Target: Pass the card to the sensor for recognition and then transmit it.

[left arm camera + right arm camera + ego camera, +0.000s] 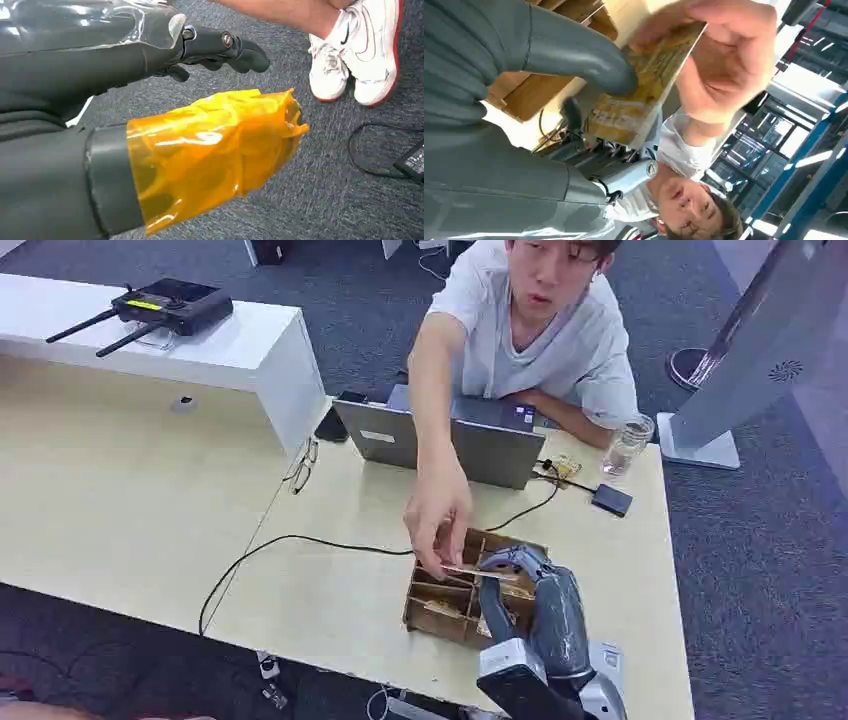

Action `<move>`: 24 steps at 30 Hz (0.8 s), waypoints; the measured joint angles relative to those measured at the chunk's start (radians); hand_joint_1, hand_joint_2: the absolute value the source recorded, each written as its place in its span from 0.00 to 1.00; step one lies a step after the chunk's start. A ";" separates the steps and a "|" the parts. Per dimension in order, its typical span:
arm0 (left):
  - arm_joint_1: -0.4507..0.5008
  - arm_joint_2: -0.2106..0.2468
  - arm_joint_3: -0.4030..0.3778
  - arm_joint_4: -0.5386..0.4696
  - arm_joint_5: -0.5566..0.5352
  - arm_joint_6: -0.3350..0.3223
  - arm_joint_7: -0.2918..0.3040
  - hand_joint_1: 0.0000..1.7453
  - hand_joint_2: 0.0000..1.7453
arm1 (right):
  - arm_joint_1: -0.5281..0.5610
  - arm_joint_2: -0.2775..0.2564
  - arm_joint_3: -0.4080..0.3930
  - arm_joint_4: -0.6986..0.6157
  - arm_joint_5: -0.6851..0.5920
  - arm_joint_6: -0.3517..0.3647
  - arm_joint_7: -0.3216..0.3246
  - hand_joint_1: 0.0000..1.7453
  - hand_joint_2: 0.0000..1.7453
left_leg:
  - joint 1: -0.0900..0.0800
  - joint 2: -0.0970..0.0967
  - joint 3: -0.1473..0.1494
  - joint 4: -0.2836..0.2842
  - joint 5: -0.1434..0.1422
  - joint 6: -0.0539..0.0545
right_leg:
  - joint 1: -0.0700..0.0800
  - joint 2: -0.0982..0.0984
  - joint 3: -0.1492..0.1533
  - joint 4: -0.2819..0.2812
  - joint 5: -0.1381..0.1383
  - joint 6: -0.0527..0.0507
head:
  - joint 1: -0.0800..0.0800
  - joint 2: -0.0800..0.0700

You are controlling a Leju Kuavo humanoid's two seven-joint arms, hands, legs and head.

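Note:
A thin yellowish card [478, 571] is held steeply tilted above a wooden compartment box [432, 612] near the table's front edge. My right hand [520, 570] holds one end, with the thumb [574, 55] pressing on the card [644, 95]. A person's hand [437, 510] reaches across the table and pinches the other end; its fingers [729, 65] wrap the card's edge. A small black device [611, 500] on a cable sits at the back right of the table. My left hand [165, 60] hangs over grey carpet, holding nothing, fingers apart, its thumb [215, 145] wrapped in orange tape.
A grey laptop [440, 440] stands between the person and the box. A glass [628, 445], a pair of spectacles [302, 465] and a black cable [300, 540] lie on the table. A black antenna unit [160, 308] sits on the white counter. A person's shoes [350, 50] stand near my left hand.

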 joint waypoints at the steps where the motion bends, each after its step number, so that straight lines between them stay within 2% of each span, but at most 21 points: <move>1: 0.000 0.000 0.000 0.000 0.000 0.000 0.000 0.00 0.00 | 0.000 0.000 0.000 0.000 0.000 0.000 0.000 0.98 1.00 | 0.000 0.000 0.000 0.000 0.000 0.000 | 0.000 0.000 0.000 0.000 0.000 0.000 | 0.000 0.000; 24: 0.000 0.000 0.000 0.000 0.002 0.000 0.000 0.00 0.00 | 0.012 0.000 0.000 0.000 0.003 -0.010 0.000 1.00 1.00 | 0.000 0.000 0.000 0.000 0.000 0.000 | 0.000 0.000 0.000 0.000 0.000 0.000 | 0.000 0.000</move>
